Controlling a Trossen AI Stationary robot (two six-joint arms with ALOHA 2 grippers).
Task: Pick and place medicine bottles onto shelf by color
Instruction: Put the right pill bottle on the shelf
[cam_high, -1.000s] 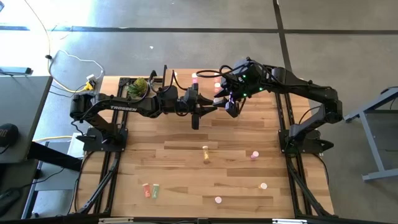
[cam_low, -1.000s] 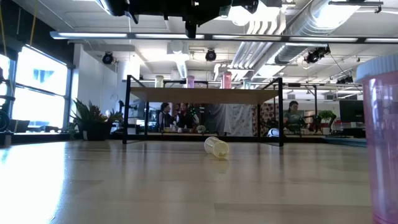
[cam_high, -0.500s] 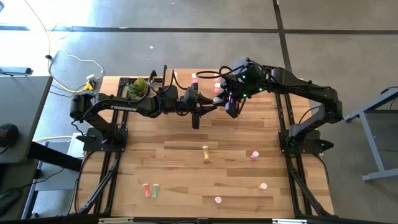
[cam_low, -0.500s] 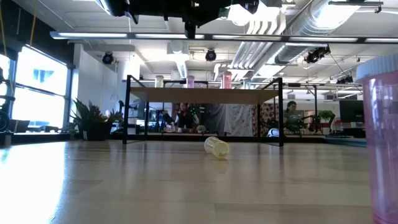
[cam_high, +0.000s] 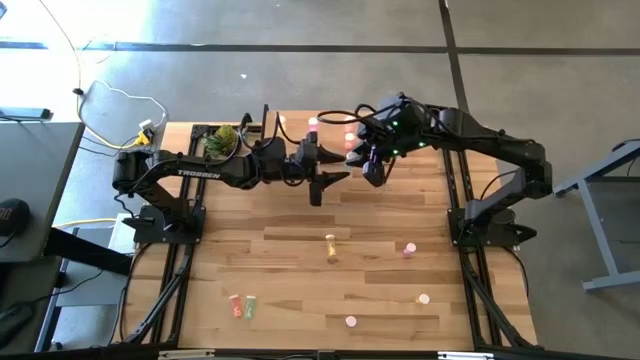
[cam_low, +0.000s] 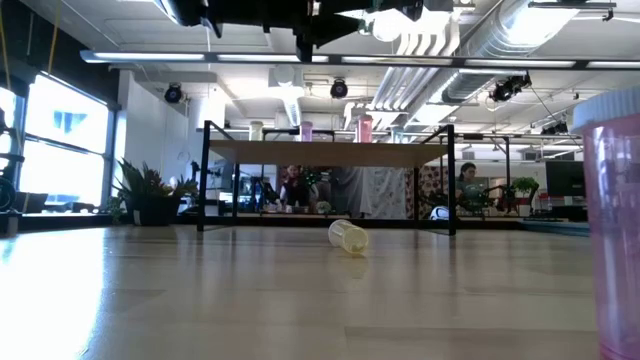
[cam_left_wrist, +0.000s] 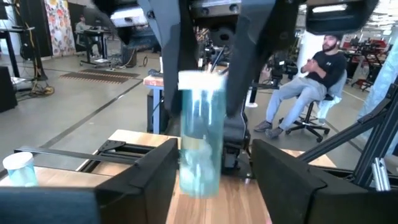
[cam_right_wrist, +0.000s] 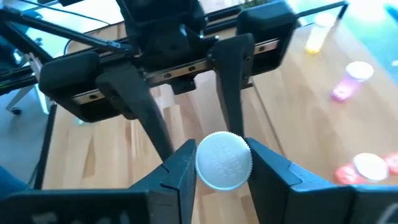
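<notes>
A green bottle with a white cap hangs in the air over the far middle of the table, in front of the shelf. My right gripper is shut on it from above. My left gripper is open; its fingers reach in level from the table's left and stand on either side of the bottle's body. Whether the left one still touches it I cannot tell. Pink bottles stand upright on the shelf top. Other bottles lie scattered on the near half of the table. My right gripper pinches the bottle's white cap by its sides between its two fingers. The fingers point down along the bottle's length. The bottle hangs upright below them, cap up, clear of the table and the shelf.
A yellow bottle lies on its side mid-table. Pink bottles stand near right, and a red and a green one lie near left. A green-yellow pineapple-like object sits at the far left. People sit beyond the table.
My left gripper has opened around the green bottle, its fingers spreading apart where they were. The bottle has stayed in place in the air, held by my right gripper.
</notes>
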